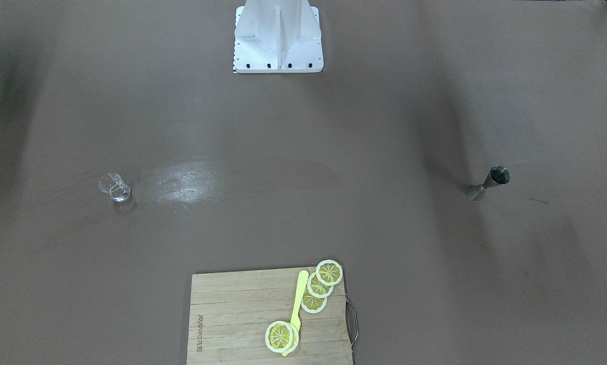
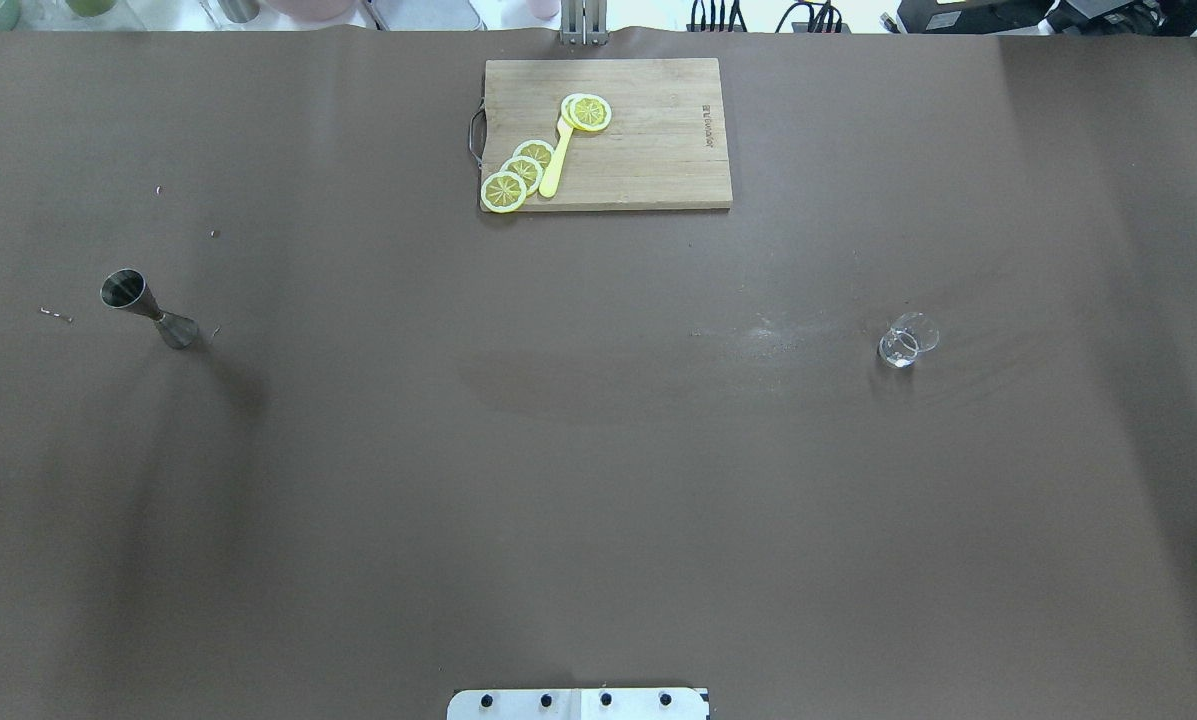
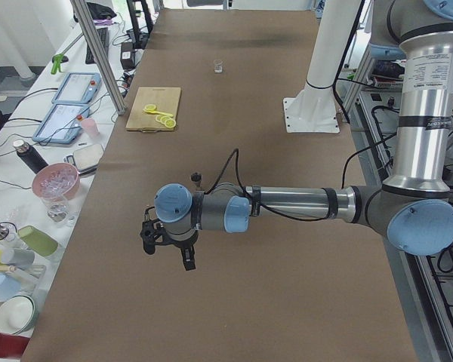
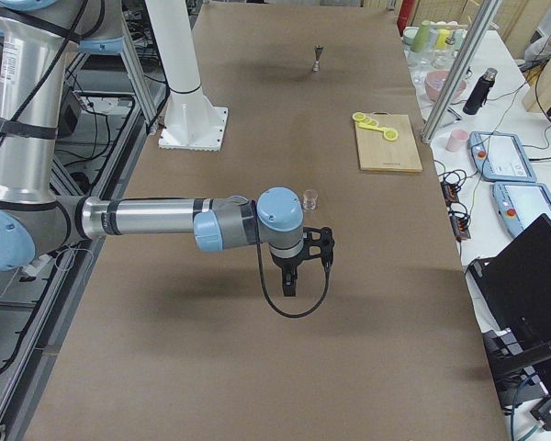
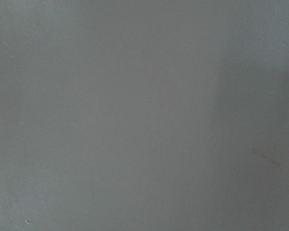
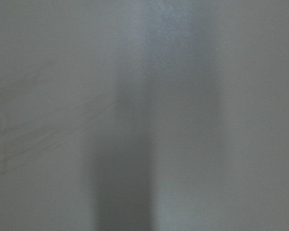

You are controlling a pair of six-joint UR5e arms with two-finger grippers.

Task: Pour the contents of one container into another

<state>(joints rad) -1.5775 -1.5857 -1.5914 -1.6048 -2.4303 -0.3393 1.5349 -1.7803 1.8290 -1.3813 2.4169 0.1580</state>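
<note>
You are looking across a brown counter (image 2: 598,450) that is carrying everything. The left arm (image 3: 302,204) is reaching out low over its near end in the left side view, and the right arm (image 4: 147,218) is doing the same in the right side view. Neither arm is showing in your overhead or front views. Both wrist cameras are giving you only bare counter surface.

The wooden cutting board (image 2: 648,150) is lying at the far edge, opposite the robot, and is bearing lemon slices (image 2: 504,191) and a yellow utensil (image 2: 555,165).

The left tool (image 3: 168,253) and the right tool (image 4: 305,266) are pointing down at the counter and holding nothing. You are seeing them from the side cameras only, so whether their fingers are spread or pressed together cannot be told.

The steel jigger (image 2: 148,308) is standing upright on the robot's left side. The clear glass cup (image 2: 906,340) is standing upright on its right side, well apart from the jigger and just beyond the right wrist.
</note>
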